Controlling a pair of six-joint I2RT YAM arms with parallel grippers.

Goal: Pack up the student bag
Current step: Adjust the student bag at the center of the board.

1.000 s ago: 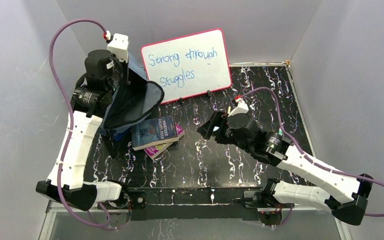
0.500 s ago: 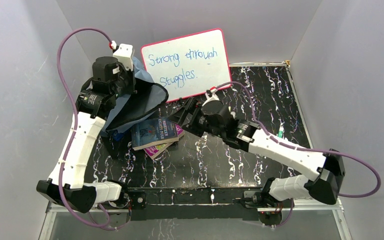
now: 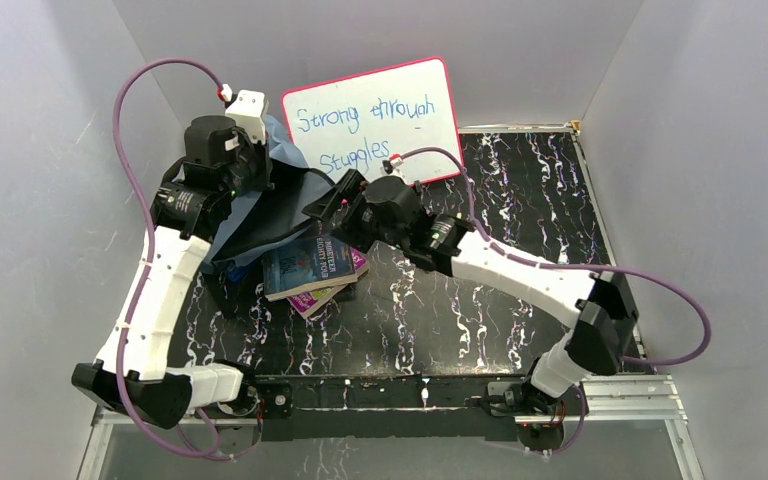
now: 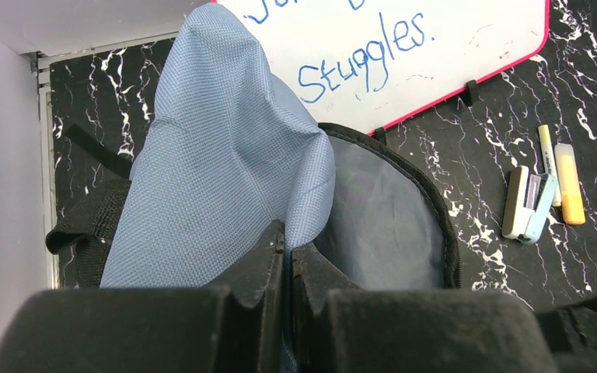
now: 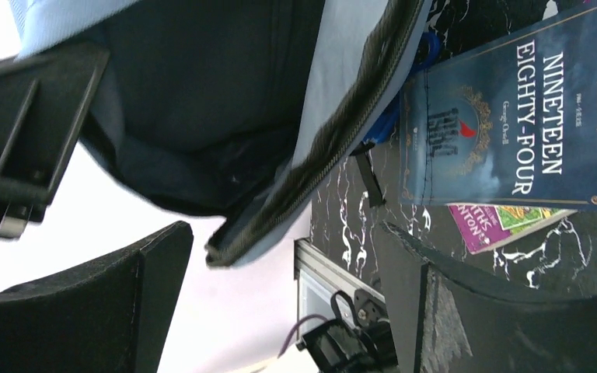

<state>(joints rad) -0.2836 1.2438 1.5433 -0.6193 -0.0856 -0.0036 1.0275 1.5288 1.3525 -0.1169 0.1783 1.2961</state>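
Observation:
The student bag (image 3: 260,210) is grey-blue fabric and hangs at the back left with its dark mouth open to the right. My left gripper (image 3: 263,168) is shut on its upper fabric edge (image 4: 225,163) and holds it up; in the left wrist view its fingertips (image 4: 288,245) pinch the cloth. My right gripper (image 3: 322,205) is open at the bag's mouth. In the right wrist view the zipped rim (image 5: 311,163) hangs just ahead of the wide fingers (image 5: 284,233), nothing between them. A blue book (image 3: 305,264) lies on a purple book (image 3: 332,291) below the bag.
A pink-framed whiteboard (image 3: 375,125) leans on the back wall right of the bag. A small stapler and a yellow highlighter (image 4: 569,183) lie on the black marbled table (image 3: 520,190) near it. Grey walls close in on both sides.
My right arm has swung left across the table from the middle to the bag's mouth, jaws opening wider. The left arm shifted slightly, still gripping the bag.

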